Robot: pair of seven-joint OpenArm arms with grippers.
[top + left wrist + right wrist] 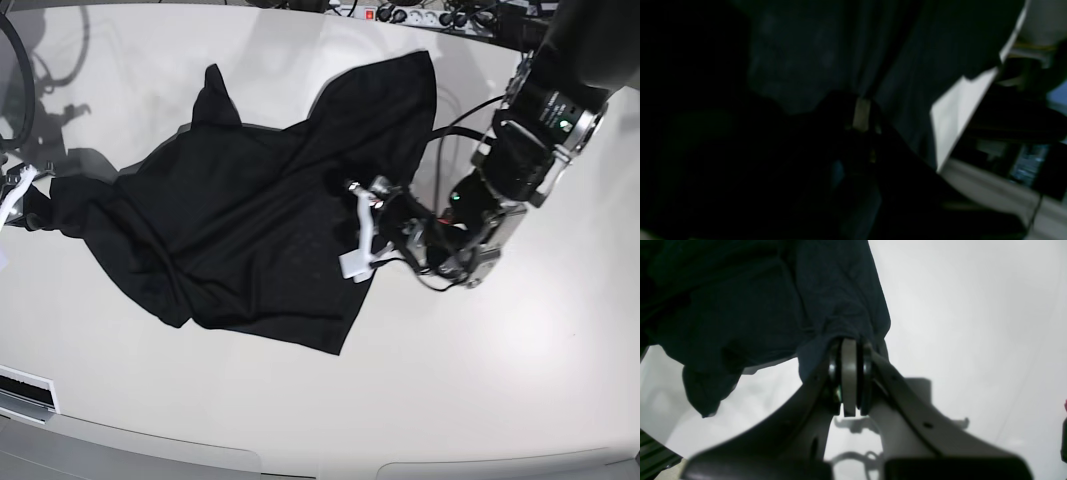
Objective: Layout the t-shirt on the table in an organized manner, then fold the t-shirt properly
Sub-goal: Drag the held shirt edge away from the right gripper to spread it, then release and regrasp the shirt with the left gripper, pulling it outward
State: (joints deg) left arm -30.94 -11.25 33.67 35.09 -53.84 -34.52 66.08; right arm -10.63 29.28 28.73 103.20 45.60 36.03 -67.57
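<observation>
While the right claw pinches it, the t-shirt (250, 220) lies crumpled on the table (480, 380).
Right gripper (850, 350) clamps one edge; left gripper (350, 215) is shut over the opposite side.

No readable text, labels, brands, numbers or signs in any view.

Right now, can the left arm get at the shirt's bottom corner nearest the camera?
Probably yes. The left gripper sits over the t-shirt well back from that corner, with dark fabric around it. Whether it already grips fabric is unclear.
</observation>
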